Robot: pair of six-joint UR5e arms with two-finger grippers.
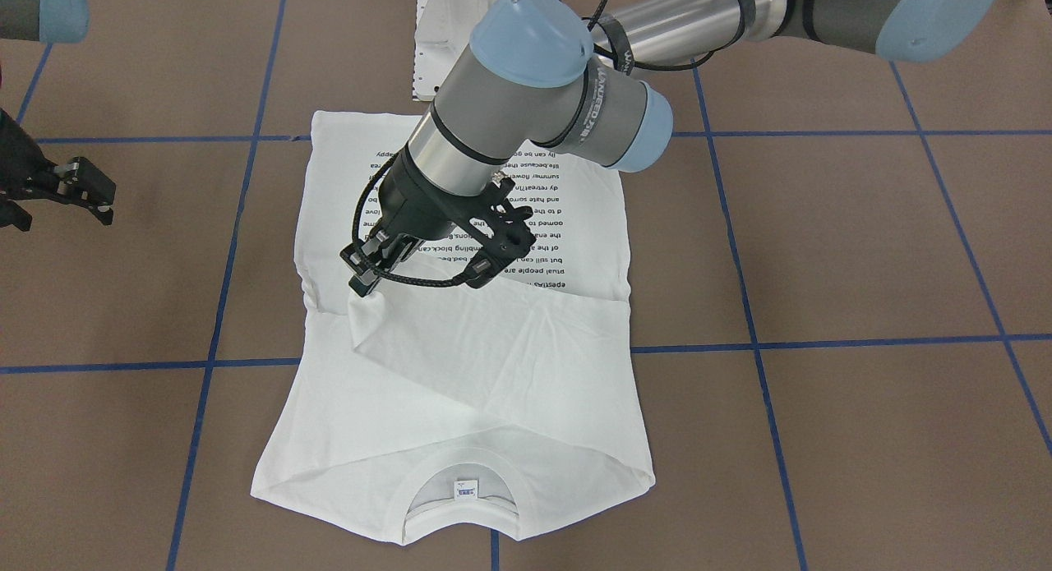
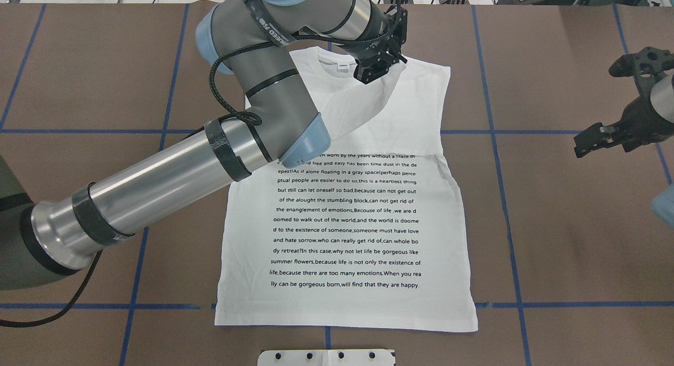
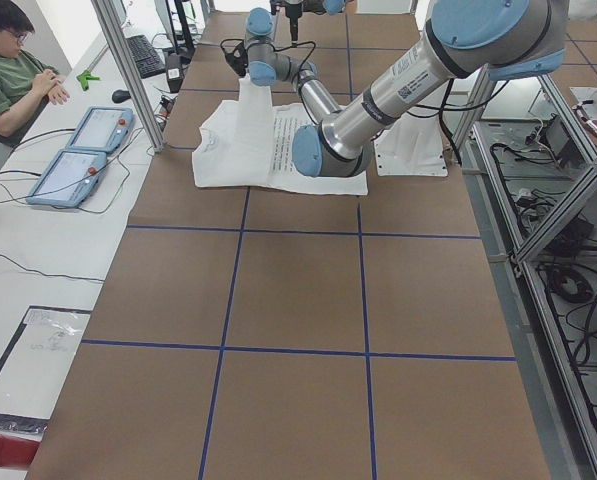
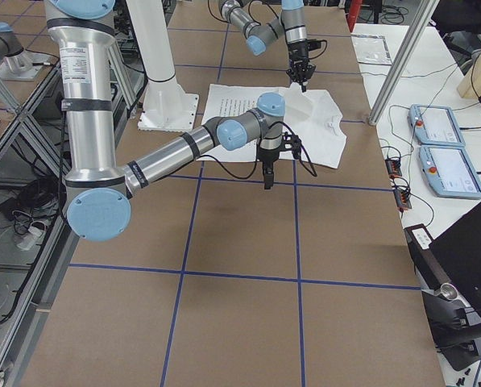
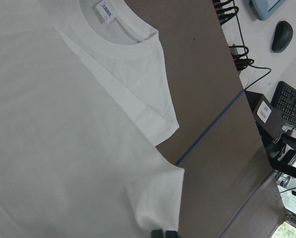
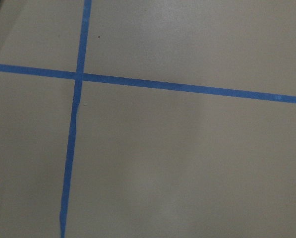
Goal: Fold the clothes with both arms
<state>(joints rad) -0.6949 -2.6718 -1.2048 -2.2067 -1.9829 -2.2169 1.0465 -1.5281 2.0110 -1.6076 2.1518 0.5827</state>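
1. While it lies flat on the brown table [image 2: 553, 224] marked with blue tape lines [image 2: 579, 305], the white short-sleeved T-shirt [image 2: 247, 282] shows its block of small black printed text [image 2: 345, 221] face up; its hem is nearest the white base plate [image 2: 326, 357]; its ribbed round collar [image 1: 463, 464] and small neck label [image 1: 466, 490] are at the end far from the robot.
2. White cloth lies folded across the chest, hiding the top lines of the print.
3. The grey-metal left arm [image 2: 158, 192], with light blue joint caps, reaches over the shirt; the black left gripper [image 1: 362, 288] is pinched on a corner of that folded cloth and holds it raised in a peak, near the collar on the robot's right side of it.
4. The right gripper [image 2: 583, 143] hangs over bare table, well apart from the shirt; whether its fingers are spread or pressed together cannot be told; its wrist view shows only table and tape.
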